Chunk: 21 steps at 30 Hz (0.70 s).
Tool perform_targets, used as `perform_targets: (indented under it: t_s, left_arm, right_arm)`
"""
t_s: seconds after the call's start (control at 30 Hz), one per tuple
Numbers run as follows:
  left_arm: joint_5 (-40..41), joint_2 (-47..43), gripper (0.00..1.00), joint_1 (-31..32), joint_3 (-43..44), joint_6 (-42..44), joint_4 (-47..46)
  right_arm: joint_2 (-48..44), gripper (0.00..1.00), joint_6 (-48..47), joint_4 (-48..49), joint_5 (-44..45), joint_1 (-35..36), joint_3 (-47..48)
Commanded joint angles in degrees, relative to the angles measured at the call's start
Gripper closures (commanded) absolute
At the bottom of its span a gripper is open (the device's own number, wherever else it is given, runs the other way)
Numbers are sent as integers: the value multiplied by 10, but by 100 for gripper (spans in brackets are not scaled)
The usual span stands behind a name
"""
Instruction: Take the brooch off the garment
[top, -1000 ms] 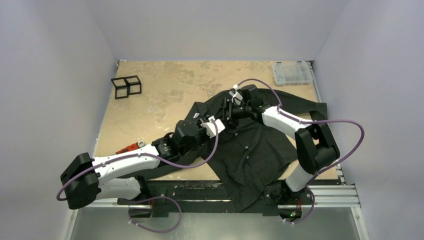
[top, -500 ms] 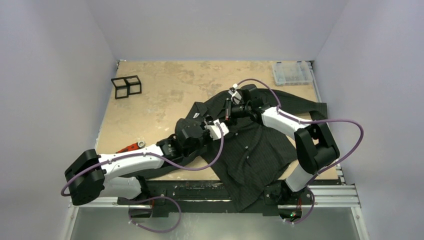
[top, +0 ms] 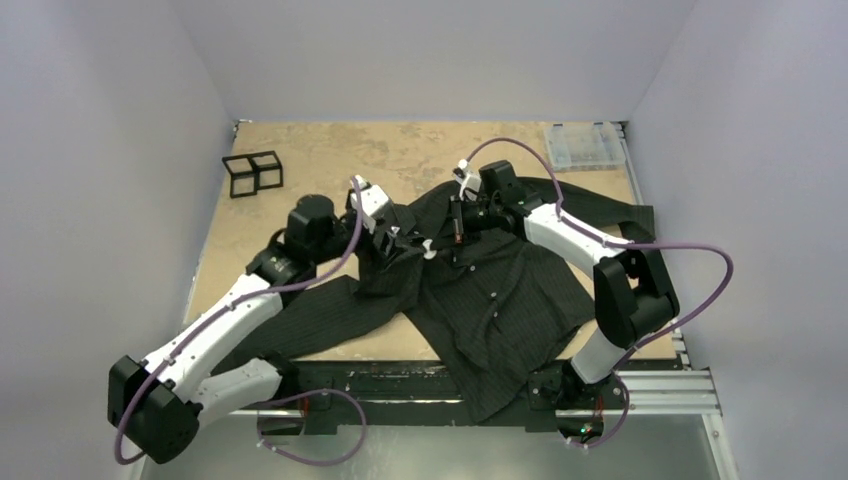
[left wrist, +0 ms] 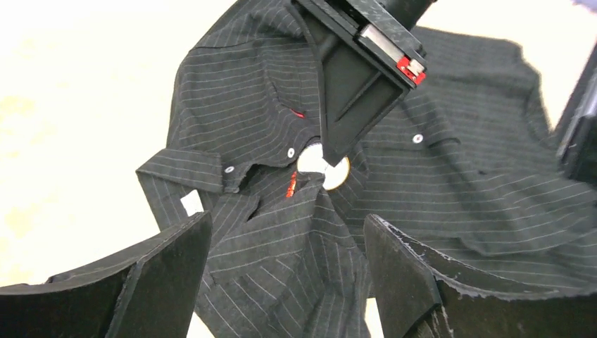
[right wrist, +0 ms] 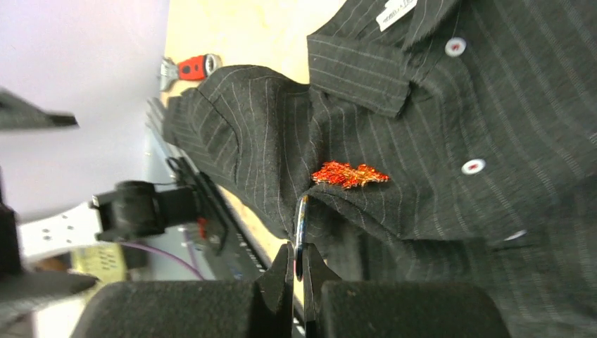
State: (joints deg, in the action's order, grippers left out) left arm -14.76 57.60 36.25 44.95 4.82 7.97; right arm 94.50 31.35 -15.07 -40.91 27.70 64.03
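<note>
The garment (top: 500, 290), a black pinstriped shirt with white buttons, lies crumpled across the table's right half. The brooch (right wrist: 350, 174) is a small red-orange glittery piece on a raised fold of the garment (right wrist: 436, 105). Just below it a thin round silvery disc (right wrist: 301, 215) sticks out of the cloth edge-on. My right gripper (right wrist: 297, 250) is shut on that disc. In the left wrist view the disc (left wrist: 324, 163) shows pale at the tip of the right arm's fingers. My left gripper (left wrist: 287, 222) hangs open above the collar area (left wrist: 267, 232), holding nothing, left of the right gripper (top: 456, 245).
A black wire cube frame (top: 252, 173) stands at the back left and a clear plastic box (top: 585, 145) at the back right. A red-handled tool (right wrist: 190, 68) lies near the table's front edge, beside a sleeve (top: 300, 325) that trails left.
My left gripper has opened, let go of the cloth and drawn back up and to the left. My right gripper has shut on the disc by the brooch.
</note>
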Motion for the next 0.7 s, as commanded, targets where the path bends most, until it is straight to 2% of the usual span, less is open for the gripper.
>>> perform_targets:
  t_s: [0.0,0.13,0.23,0.47,0.57,0.67]
  left_arm:
    - [-275,56,26,-87,43,-73,55]
    - [-358,118,34,-96,58,-52,12]
    - [-365,133,34,-98,32,-29,-67]
    - [-380,176,35,-98,31,-4,-133]
    - [-394,193,38,-98,43,23,-123]
    - [-397,203,47,-99,55,53,-114]
  right_arm:
    - [-15,100,-172,-53,41,0,47]
    - [-23,100,-246,-68,-1,-1,56]
    - [-43,100,-279,-58,-5,0,38]
    - [-75,100,-289,-6,-46,1,-1]
    - [-73,100,-308,-9,-75,2,0]
    - [-74,100,-347,-15,-92,3,0]
